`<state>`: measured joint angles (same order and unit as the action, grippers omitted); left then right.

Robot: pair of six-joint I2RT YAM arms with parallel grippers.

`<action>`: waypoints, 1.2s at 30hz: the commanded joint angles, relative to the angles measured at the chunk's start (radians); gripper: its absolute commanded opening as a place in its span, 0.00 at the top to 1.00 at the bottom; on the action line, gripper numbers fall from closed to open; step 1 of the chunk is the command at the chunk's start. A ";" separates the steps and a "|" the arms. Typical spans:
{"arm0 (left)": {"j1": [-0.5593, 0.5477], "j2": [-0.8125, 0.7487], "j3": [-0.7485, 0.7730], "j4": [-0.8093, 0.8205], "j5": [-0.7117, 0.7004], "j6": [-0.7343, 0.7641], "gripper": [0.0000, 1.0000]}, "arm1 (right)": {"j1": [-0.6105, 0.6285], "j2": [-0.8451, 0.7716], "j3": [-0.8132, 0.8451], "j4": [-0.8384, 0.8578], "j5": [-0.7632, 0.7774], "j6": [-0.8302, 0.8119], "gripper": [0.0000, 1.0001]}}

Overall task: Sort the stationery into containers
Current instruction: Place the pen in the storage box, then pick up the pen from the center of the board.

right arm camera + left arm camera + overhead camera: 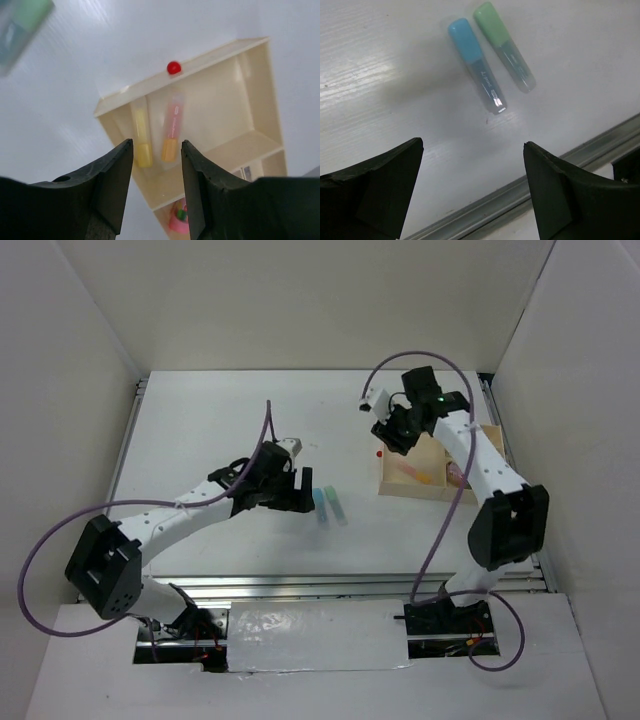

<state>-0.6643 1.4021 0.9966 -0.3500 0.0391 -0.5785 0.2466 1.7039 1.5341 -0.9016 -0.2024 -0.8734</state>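
Left gripper [472,150] wide open, empty, near light blue stick [475,62] and light green stick [504,46]; label print unreadable. Right gripper [156,145] part-open, empty, over tray [220,52].

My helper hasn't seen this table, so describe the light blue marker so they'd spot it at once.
On the white table, beside the left pincer, two short markers lie side by side, outside the wooden tray. The light blue marker is the one nearer that pincer; the light green marker lies beyond it.
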 commanded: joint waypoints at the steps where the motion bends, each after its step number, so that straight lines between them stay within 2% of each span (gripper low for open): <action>1: -0.012 0.070 0.053 0.011 -0.113 -0.063 0.07 | -0.021 -0.159 0.043 0.046 -0.117 0.189 0.49; 9: -0.075 0.254 0.132 0.008 -0.123 -0.092 0.20 | -0.063 -0.397 -0.147 0.148 -0.190 0.350 0.49; 12: -0.092 0.302 0.168 0.006 -0.120 -0.093 0.26 | -0.075 -0.435 -0.189 0.170 -0.203 0.367 0.48; 17: -0.115 0.382 0.215 -0.001 -0.139 -0.103 0.27 | -0.104 -0.467 -0.200 0.155 -0.233 0.382 0.48; 22: -0.127 0.454 0.246 -0.007 -0.153 -0.112 0.33 | -0.136 -0.501 -0.206 0.148 -0.262 0.384 0.48; 25: -0.127 0.477 0.240 -0.027 -0.200 -0.118 0.41 | -0.150 -0.518 -0.213 0.145 -0.273 0.383 0.47; 27: -0.127 0.483 0.226 -0.029 -0.235 -0.113 0.51 | -0.156 -0.524 -0.215 0.145 -0.281 0.381 0.47; 30: -0.127 0.482 0.201 -0.023 -0.260 -0.104 0.57 | -0.161 -0.523 -0.215 0.147 -0.290 0.383 0.47; 34: -0.121 0.488 0.197 -0.035 -0.326 -0.026 0.64 | -0.161 -0.523 -0.210 0.145 -0.308 0.376 0.47; 36: -0.094 0.488 0.204 -0.050 -0.299 0.032 0.75 | -0.155 -0.535 -0.215 0.145 -0.324 0.344 0.47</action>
<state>-0.7849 1.8763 1.2098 -0.3634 -0.2188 -0.6407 0.0917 1.1988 1.3209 -0.7921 -0.4854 -0.5068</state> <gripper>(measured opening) 0.397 0.525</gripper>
